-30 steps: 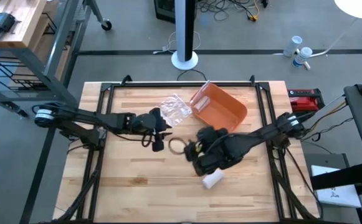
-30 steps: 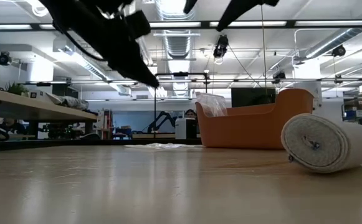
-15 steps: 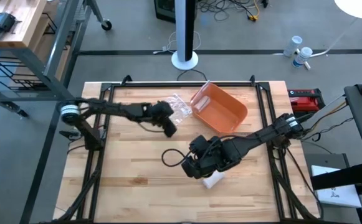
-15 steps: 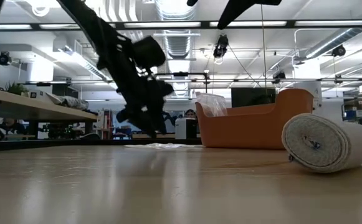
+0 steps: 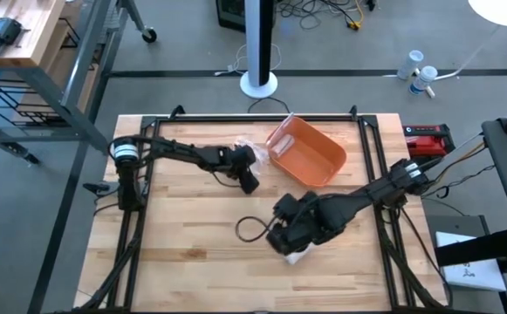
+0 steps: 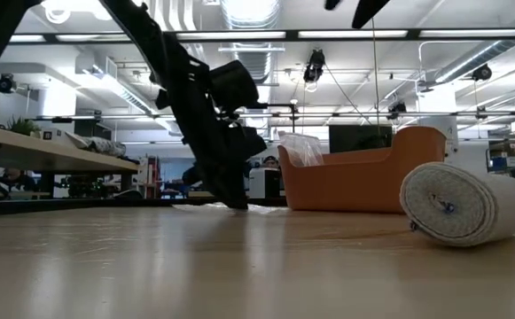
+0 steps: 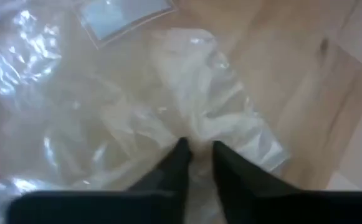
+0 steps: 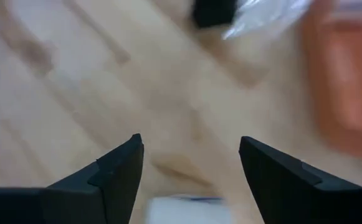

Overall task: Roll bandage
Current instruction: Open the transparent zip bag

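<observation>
Low view: the rolled bandage [image 6: 466,203] lies on its side on the table [image 6: 239,266], spiral end facing the camera. From above only a white corner of the bandage [image 5: 298,254] shows, the rest hidden under the right gripper [image 5: 284,240].

Right wrist view: right gripper [image 8: 190,163] fingers spread wide with bare wood between them and a white edge of the bandage [image 8: 184,208] just below; nothing gripped.

Left wrist view: left gripper [image 7: 197,155] fingers nearly together, a narrow gap between the tips, pressed into a crumpled clear plastic bag [image 7: 137,106]. Cannot tell whether a fold is actually pinched. From above the left gripper [image 5: 248,179] sits at the bag's [image 5: 240,150] edge, just beside the orange bin [image 5: 305,153].

Around: a loop of the right gripper's own dark cable hangs in the air beside it. A red box [image 5: 428,139] sits off the table's right edge. In the low view the left arm [image 6: 204,115] blocks part of the room behind; the bin [image 6: 359,182] stands behind the bandage.

Against a second ago: the left gripper has lowered to the bag, now down on it. The right gripper has drawn back over the bandage. The bandage has not shifted.
</observation>
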### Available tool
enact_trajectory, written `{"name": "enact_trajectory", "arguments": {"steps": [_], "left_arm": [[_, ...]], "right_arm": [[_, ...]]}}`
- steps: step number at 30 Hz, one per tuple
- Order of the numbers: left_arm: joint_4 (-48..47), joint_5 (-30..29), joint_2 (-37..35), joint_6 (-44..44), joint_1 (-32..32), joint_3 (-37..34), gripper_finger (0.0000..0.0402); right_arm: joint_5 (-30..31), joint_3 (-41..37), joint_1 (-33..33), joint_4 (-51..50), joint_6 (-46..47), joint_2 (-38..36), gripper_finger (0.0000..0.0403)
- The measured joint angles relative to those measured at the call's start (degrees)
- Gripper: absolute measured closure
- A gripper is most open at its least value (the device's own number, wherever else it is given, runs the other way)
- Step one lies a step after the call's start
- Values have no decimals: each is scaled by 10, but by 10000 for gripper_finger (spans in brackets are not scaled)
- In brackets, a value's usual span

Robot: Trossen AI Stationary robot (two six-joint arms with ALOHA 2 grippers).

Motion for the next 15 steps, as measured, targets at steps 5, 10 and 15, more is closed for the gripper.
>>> {"name": "enact_trajectory", "arguments": {"steps": [5,10,15], "left_arm": [[-34,16,-16,-32,-42,-2,389],[-57,52,-67,24,-114,-8,399],[-49,28,-155,11,-210,-4,401]], "right_arm": [[37,0,-2,-86,-77,-41,165],[40,-1,4,-104,-139,-90,175],[44,-19,13,-97,-158,-103,184]]}}
